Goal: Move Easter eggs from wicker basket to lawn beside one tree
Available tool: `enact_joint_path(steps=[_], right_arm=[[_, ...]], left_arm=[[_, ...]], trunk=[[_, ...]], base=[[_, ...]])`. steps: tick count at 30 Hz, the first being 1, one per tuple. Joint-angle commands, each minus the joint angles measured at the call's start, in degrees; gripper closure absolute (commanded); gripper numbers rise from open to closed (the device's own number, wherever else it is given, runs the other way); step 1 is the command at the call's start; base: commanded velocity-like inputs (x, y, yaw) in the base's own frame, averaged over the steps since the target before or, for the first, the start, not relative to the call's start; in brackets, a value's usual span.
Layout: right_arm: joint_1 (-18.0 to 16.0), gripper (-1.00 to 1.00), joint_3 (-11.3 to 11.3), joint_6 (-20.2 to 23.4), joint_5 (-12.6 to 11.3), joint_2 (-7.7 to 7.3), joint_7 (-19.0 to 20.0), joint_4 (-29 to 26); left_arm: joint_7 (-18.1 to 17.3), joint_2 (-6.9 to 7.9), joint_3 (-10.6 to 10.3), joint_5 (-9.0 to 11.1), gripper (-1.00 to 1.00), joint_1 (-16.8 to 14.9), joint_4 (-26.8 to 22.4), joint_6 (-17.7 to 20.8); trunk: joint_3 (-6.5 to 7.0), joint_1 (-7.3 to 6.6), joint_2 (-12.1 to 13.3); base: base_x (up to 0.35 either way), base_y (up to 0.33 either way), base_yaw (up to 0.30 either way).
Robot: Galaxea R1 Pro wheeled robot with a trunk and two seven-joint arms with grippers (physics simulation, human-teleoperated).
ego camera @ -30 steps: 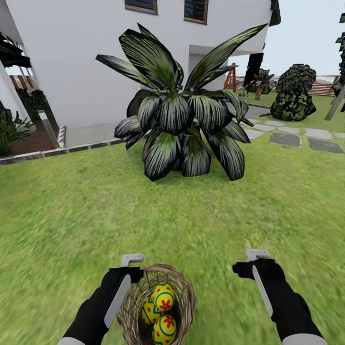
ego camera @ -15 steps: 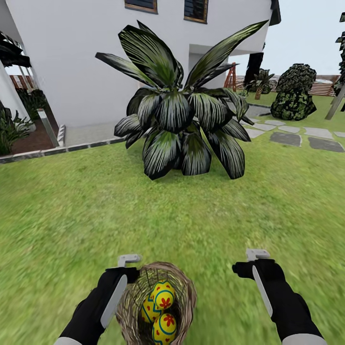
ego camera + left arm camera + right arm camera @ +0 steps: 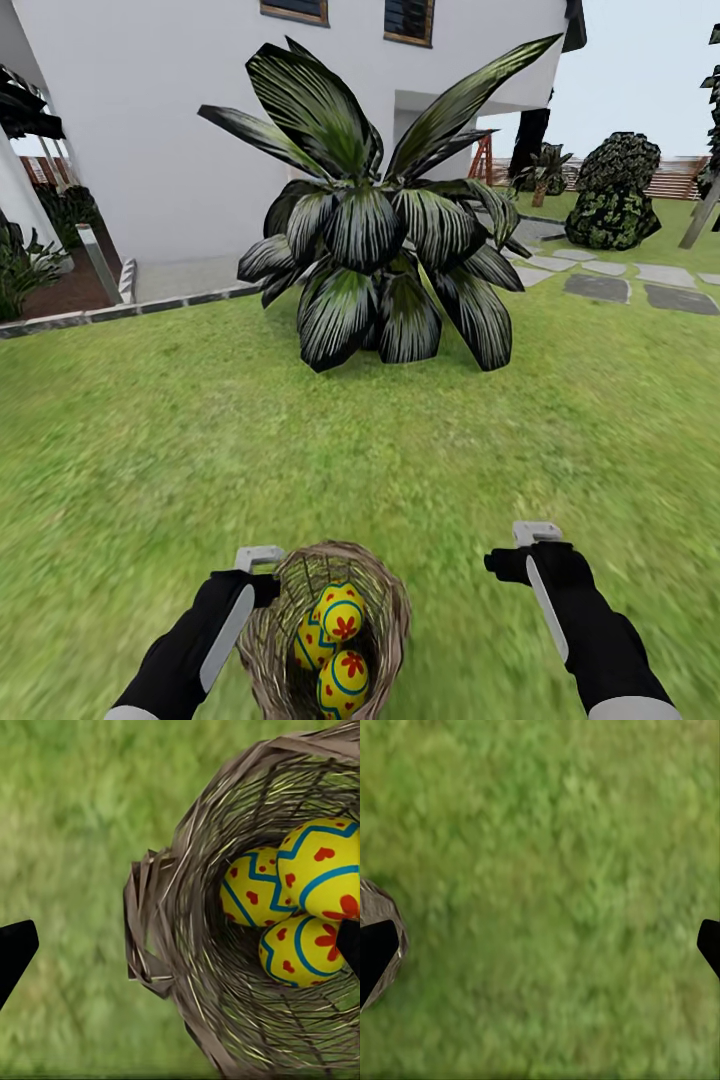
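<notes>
Hovering over the wicker basket on the lawn
Left gripper spread wide astride its rim; three Easter eggs inside; right gripper at 3 o'clock, wide, holding nothing.

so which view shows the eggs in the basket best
The left wrist view: the three Easter eggs sit close and sharp inside the wicker basket. The head view shows them smaller at its bottom edge. The right wrist view catches a sliver of basket rim, no eggs.

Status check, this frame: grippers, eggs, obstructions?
Left gripper open over the basket rim. Right gripper open, empty, over lawn. Three eggs in basket. Nothing blocking.
</notes>
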Motion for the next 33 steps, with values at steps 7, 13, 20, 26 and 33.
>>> enact_joint_path(steps=[7, 13, 20, 26, 33], right_arm=[[-0.03, -1.0, 0.02, 0.26, 0.4, -0.02, 0.15, -0.01], [-0.03, -1.0, 0.04, 0.26, 0.38, 0.0, 0.15, -0.01], [-0.03, -1.0, 0.1, 0.26, 0.4, 0.0, 0.17, -0.01], [-0.03, -1.0, 0.11, 0.26, 0.39, -0.08, 0.15, -0.01], [-0.03, -1.0, 0.11, 0.26, 0.4, -0.09, 0.24, 0.09]], left_arm=[[-0.54, -0.12, -0.11, 0.6, -1.0, -0.12, 3.15, -0.09], [-0.59, 0.0, -0.11, 0.49, -1.0, -0.12, 3.16, -0.1], [-0.6, 0.12, 0.11, 0.47, -1.0, -0.12, 2.79, -0.11], [-1.12, 0.39, 2.85, 0.59, -1.0, -0.12, 2.45, -0.11], [-8.9, 2.21, 6.15, 0.31, -1.0, -0.29, 2.3, -0.02]], trunk=[[-1.31, 1.54, -2.85], [-2.39, 2.86, -5.25], [-3.65, 4.39, -8.06], [-4.72, 5.71, -10.47], [-5.98, 7.25, -13.28]], base=[[0.0, 0.0, 0.0], [0.0, 0.0, 0.0], [0.0, 0.0, 0.0], [0.0, 0.0, 0.0], [0.0, 0.0, 0.0]])
